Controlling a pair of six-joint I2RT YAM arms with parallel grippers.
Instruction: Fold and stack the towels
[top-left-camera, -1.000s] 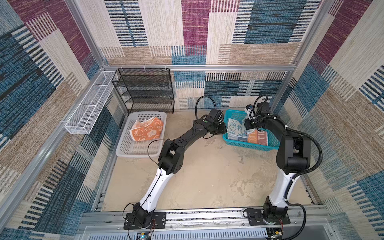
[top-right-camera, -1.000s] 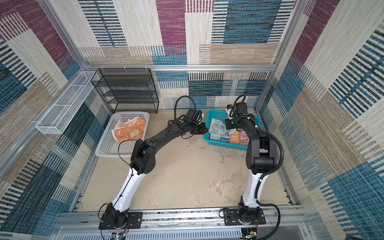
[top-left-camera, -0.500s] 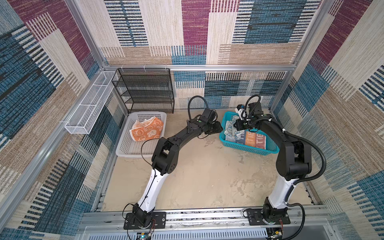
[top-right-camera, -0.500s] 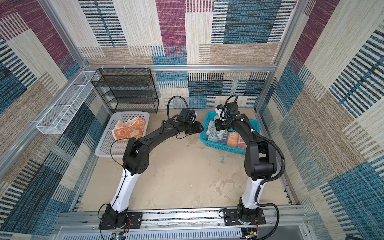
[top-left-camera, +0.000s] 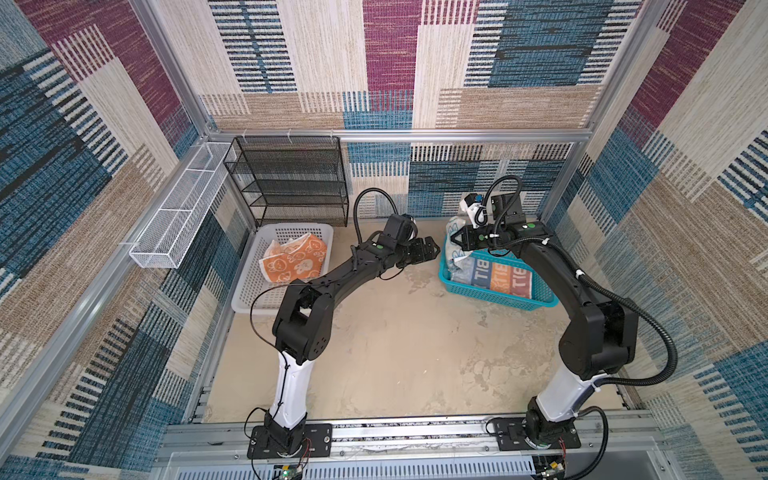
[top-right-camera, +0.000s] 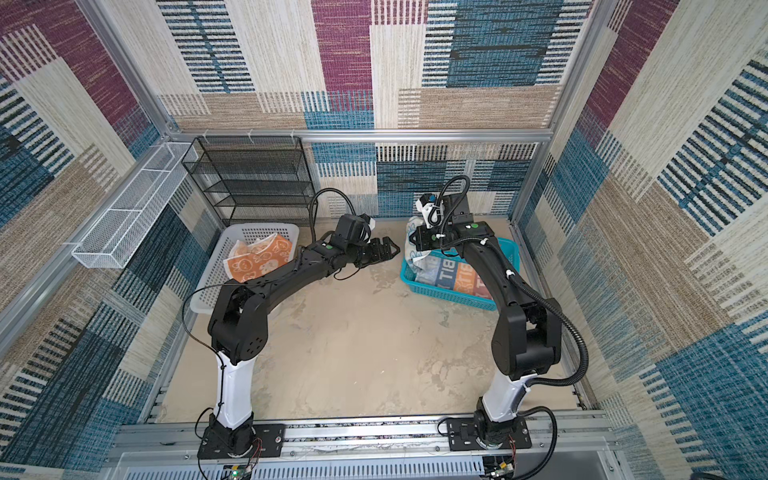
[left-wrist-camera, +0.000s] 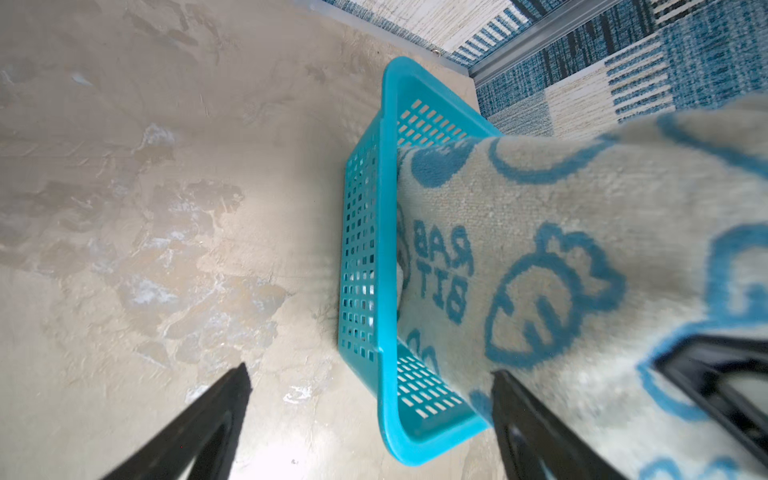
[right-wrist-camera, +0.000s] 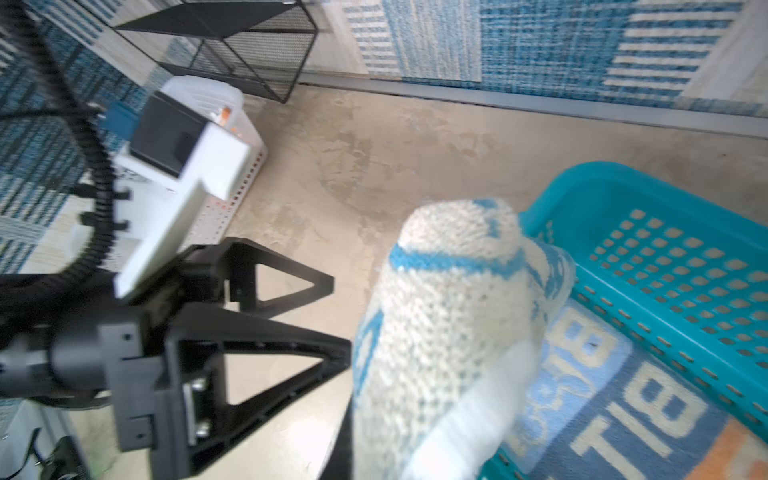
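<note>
My right gripper (top-left-camera: 455, 239) is shut on the teal-white rabbit towel (top-left-camera: 455, 259), which hangs from it over the left end of the teal basket (top-left-camera: 503, 300). Flat in that basket lies the blue and orange letter towel (top-left-camera: 500, 276). Just left of the hanging towel, my left gripper (top-left-camera: 433, 249) stands wide open and holds nothing. The left wrist view shows the rabbit towel (left-wrist-camera: 540, 257) close beside one finger (left-wrist-camera: 523, 428). A crumpled orange towel (top-left-camera: 296, 261) lies in the white basket (top-left-camera: 249, 293).
A black wire shelf (top-left-camera: 291, 183) stands against the back wall behind the white basket. A white wire tray (top-left-camera: 178, 216) hangs on the left wall. Bare beige floor (top-left-camera: 395, 340) lies in front of the two arm bases.
My left gripper has opened wide and drawn back a little from the teal basket. My right gripper has moved left and up, lifting the rabbit towel over the basket's left end.
</note>
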